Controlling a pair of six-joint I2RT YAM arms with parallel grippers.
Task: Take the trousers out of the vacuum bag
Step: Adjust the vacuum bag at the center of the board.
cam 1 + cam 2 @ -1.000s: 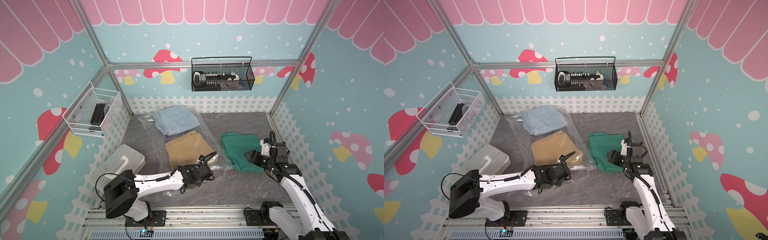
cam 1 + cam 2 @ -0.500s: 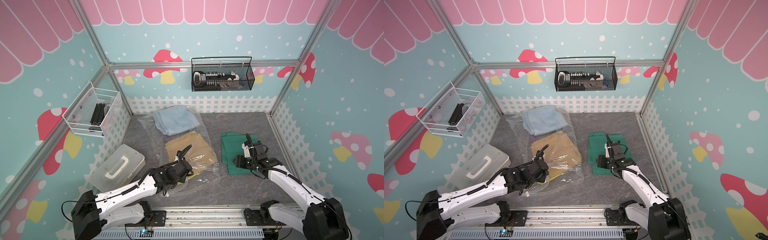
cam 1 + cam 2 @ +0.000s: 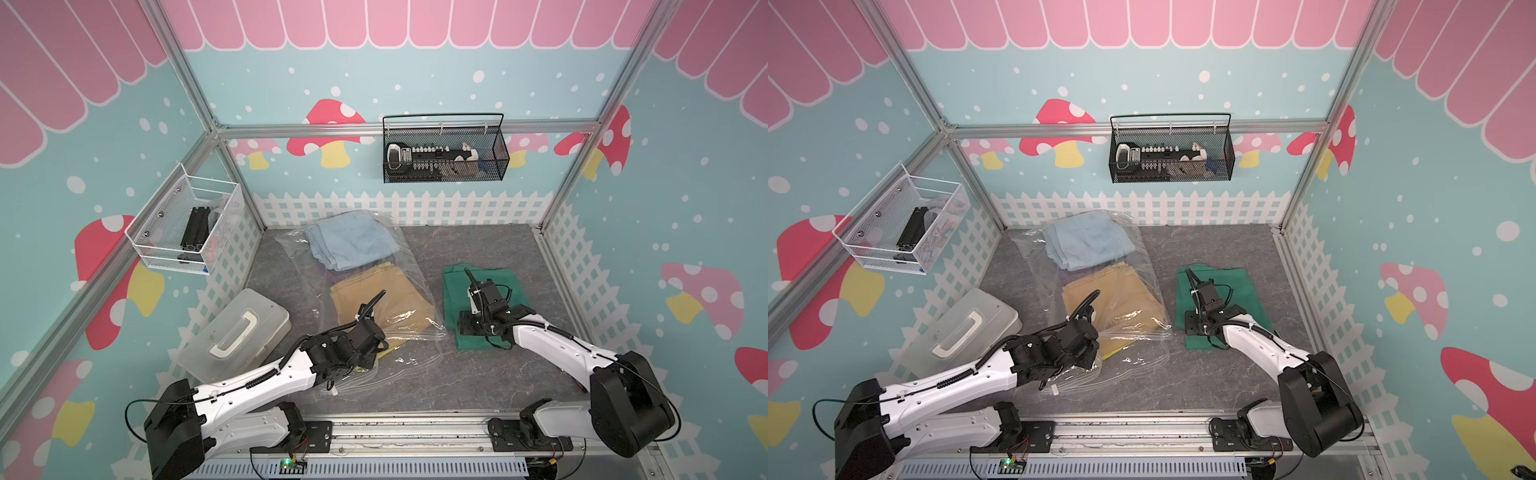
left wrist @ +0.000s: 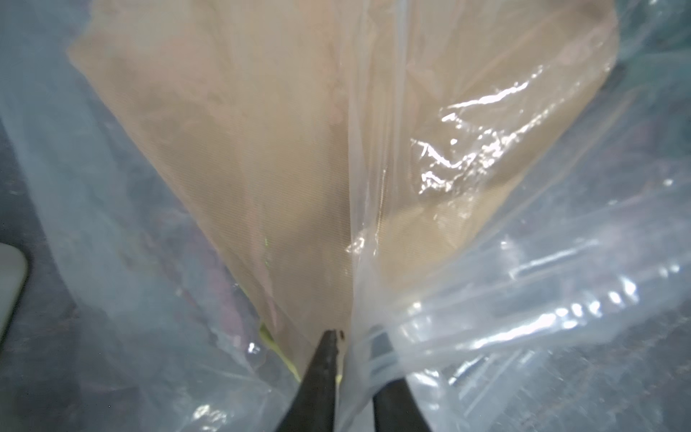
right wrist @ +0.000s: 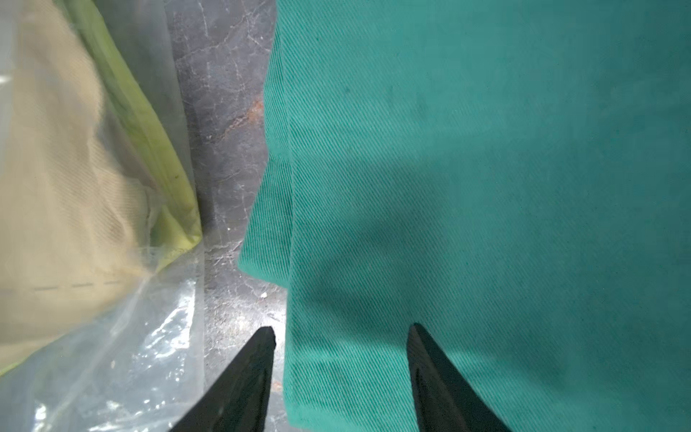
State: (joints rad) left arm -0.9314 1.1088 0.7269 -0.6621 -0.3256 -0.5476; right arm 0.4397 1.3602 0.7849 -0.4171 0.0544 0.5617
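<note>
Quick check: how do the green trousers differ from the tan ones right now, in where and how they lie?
The tan trousers lie inside the vacuum bag, under its film; the green trousers lie outside it, on the bare table.
The tan pair rests on other cloth, with a yellow edge showing beneath; the green pair lies alone.
Both are folded flat.

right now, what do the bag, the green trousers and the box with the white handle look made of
Vacuum bag: thin clear plastic film, glossy; it crinkles and throws bright glints.
Green trousers: woven cloth, matte; fine diagonal ribs show in the right wrist view, likely twill.
Box: probably rigid plastic, frosted and translucent, with smooth rounded corners.
</note>
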